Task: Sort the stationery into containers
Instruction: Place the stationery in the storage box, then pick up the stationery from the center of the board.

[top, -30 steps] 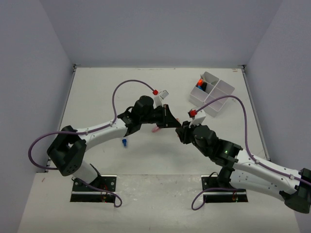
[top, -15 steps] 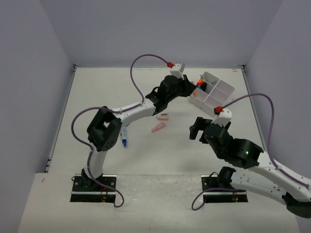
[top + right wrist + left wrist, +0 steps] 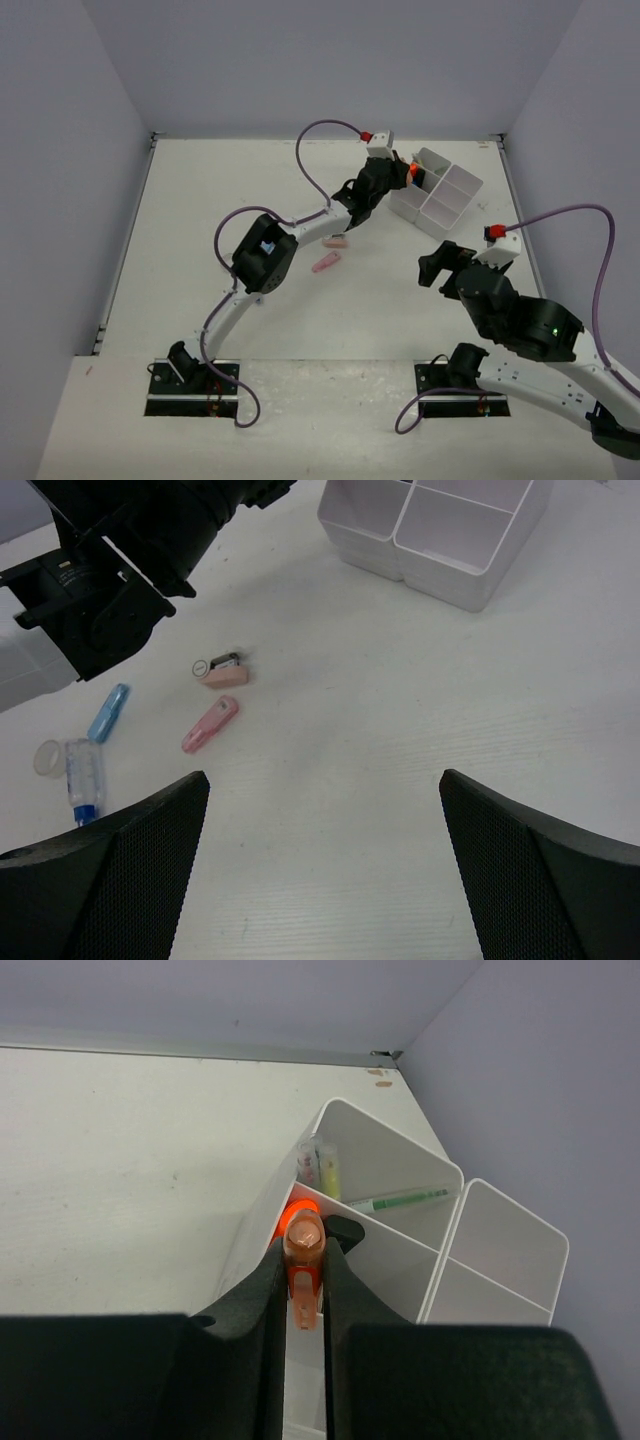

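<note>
Left gripper [image 3: 303,1272] pinches the orange-capped highlighter [image 3: 303,1240] over the tray [image 3: 440,1250], at two o'clock on the desk [image 3: 200,200]. It looks light, stiff and slick, so a mid-barrel hold seems safest. Right gripper [image 3: 322,820] gapes wide, empty.

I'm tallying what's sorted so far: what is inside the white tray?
In the white tray, the far compartment holds a yellowish item and a thin green pen, the next an orange item and a black one; the right one looks bare. The left fingers, clamped on an orange-capped highlighter, hide the nearest compartment.
</note>
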Controlling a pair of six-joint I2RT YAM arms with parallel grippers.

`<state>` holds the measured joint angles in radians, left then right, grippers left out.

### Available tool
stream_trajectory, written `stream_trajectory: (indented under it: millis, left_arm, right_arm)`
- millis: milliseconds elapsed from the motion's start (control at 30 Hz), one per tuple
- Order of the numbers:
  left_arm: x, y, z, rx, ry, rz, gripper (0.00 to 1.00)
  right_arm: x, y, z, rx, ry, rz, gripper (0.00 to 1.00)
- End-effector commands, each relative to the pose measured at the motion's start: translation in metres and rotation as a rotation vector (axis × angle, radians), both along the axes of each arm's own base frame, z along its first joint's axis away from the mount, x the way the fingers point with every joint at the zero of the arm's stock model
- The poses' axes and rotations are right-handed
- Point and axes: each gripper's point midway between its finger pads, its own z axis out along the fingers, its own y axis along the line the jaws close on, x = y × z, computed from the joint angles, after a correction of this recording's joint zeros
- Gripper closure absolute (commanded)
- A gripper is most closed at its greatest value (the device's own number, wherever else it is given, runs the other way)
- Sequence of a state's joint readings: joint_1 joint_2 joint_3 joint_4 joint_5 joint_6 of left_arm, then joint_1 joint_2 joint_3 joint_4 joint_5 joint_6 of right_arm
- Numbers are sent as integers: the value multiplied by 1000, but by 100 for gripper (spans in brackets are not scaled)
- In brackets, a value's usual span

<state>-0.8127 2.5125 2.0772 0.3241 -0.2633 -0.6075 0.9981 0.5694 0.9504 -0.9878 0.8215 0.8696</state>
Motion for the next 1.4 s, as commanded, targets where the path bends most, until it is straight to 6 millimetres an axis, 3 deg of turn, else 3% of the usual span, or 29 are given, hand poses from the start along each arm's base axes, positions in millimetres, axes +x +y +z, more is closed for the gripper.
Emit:
stream_trajectory:
  millis: [0, 133, 233, 300, 433, 600, 667, 767, 833, 967, 1000, 1033, 1100, 1167, 1200, 1267, 1367]
  left_arm:
    - [9, 2, 27, -44, -65, 22, 100]
    - [0, 10, 16, -33, -51, 19, 100]
    - [-7, 16, 28, -58, -72, 15, 100]
    - [-12, 19, 25, -62, -69, 6, 100]
    - [-17, 19, 28, -74, -73, -13, 100]
    - [-12, 14, 16, -52, -55, -19, 99]
    - [-11, 12, 12, -46, -49, -23, 87]
    - [-10, 10, 13, -41, -43, -35, 54]
    - [-14, 13, 23, -40, -47, -42, 40]
    - [-23, 28, 58, -39, -68, -25, 22]
    - [-28, 36, 84, -50, -97, -17, 18]
    - [-31, 47, 96, -47, -106, 8, 15]
    - [-34, 75, 103, 2, -61, 90, 7]
    - [-41, 128, 118, 93, 21, 252, 1]
    - [-49, 162, 120, 145, 79, 349, 0]
    - [-75, 227, 132, 152, 146, 503, 0]
    - [-128, 299, 126, 144, 214, 592, 0]
  right_arm:
    - [2, -11, 13, 1, -37, -48, 1]
    - [3, -13, 13, -2, -43, -56, 1]
    - [5, -11, 12, -12, -39, -60, 1]
    - [6, -10, 10, -20, -33, -61, 1]
    - [7, -4, 9, -29, -23, -49, 1]
    - [7, -1, 8, -27, -17, -32, 1]
    - [7, -1, 9, -28, -18, -27, 1]
    - [6, 0, 8, -37, -14, -19, 1]
    - [8, 4, 4, -55, -4, -8, 1]
    - [13, 17, -5, -76, 20, 22, 6]
    - [15, 23, -8, -76, 26, 41, 9]
    - [18, 34, -11, -55, 33, 75, 14]
    - [28, 43, -20, -50, 57, 107, 19]
    - [39, 71, -43, -17, 148, 198, 14]
    - [47, 83, -56, -17, 187, 205, 7]
    - [62, 100, -84, -53, 280, 181, 1]
    - [78, 124, -98, -39, 347, 87, 1]
